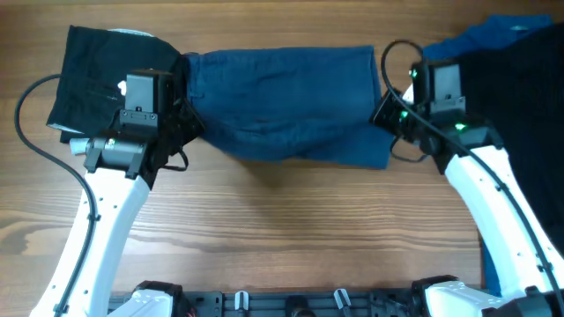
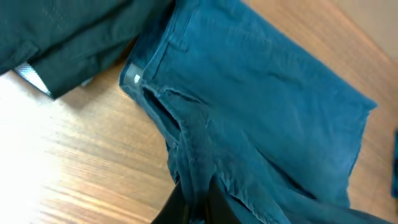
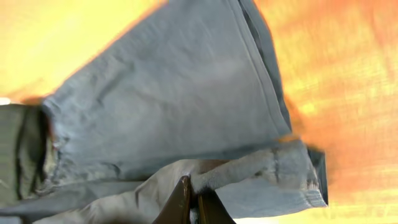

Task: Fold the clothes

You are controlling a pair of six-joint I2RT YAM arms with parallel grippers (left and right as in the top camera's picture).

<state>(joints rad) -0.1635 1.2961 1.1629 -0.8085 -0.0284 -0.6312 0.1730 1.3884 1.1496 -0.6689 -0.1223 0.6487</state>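
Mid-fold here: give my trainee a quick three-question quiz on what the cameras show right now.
1. True or false: the left gripper and right gripper are each shut on an end of the navy garment.
2. In the overhead view, the folded black garment lies: A upper left; B lower middle; C lower right.
3. Which gripper is nearer the pale button?
Key: 1 true; 2 A; 3 left.

Soft, even light with faint shadows; the right wrist view is orange-tinted, washed out and slightly blurred.
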